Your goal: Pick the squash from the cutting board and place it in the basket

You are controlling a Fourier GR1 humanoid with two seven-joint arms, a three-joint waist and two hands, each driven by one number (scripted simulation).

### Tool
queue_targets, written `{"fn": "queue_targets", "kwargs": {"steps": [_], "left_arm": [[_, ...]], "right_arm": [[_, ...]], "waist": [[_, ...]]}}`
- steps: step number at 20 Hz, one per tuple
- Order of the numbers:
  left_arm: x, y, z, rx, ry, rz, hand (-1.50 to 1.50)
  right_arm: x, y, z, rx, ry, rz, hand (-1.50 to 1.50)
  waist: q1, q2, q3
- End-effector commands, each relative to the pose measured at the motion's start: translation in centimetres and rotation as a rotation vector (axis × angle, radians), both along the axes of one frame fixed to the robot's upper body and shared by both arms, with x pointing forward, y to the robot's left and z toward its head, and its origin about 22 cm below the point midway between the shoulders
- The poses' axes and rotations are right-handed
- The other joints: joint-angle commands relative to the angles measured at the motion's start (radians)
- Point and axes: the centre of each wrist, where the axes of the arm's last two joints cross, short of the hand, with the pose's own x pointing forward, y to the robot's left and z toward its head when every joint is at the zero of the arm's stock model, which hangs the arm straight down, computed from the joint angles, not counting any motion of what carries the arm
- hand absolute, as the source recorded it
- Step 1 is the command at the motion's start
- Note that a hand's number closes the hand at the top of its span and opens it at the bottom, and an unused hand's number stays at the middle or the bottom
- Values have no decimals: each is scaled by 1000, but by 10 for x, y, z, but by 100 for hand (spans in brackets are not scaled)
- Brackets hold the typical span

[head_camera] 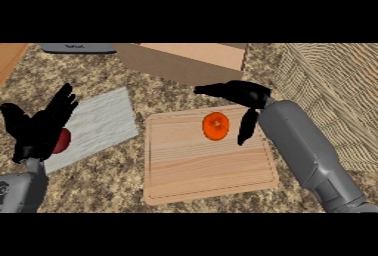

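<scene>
Risk: right hand (244, 95), fingers spread and holding nothing, hangs just beside squash (215, 126) and could nudge it across cutting board (209, 167) instead of grasping

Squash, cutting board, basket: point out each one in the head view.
squash (215, 126), head view, middle of its orange top.
cutting board (207, 165), head view, bare wood below the squash.
basket (332, 95), head view, woven wall at the right edge.

One squash (215, 126), one basket (332, 100)
</scene>
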Motion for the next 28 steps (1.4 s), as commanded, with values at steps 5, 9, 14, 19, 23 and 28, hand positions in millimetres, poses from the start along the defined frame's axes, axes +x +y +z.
{"fn": "queue_targets", "kwargs": {"steps": [5,9,14,19,23,28], "left_arm": [[0,-3,5,-18,2,-4,0],[6,-19,-4,5,6,-5,0],[9,-2,-1,2,-2,1,0],[-6,-18,-2,-11,-3,-9,0],[3,0,7,4,3,-2,0],[-4,5,-14,6,16,11,0]], "right_arm": [[-2,-2,-2,29,34,66,-150],[-6,-2,-14,23,24,56,-150],[-16,-7,-30,-27,-21,35,-150],[-12,-3,-39,-59,-57,21,-150],[-12,6,-41,-153,-135,134,150],[-27,31,-47,-109,-134,107,150]], "waist": [[-3,-2,0],[-4,-1,0],[-5,-1,0],[2,-1,0],[11,3,0],[-5,-2,0]]}}
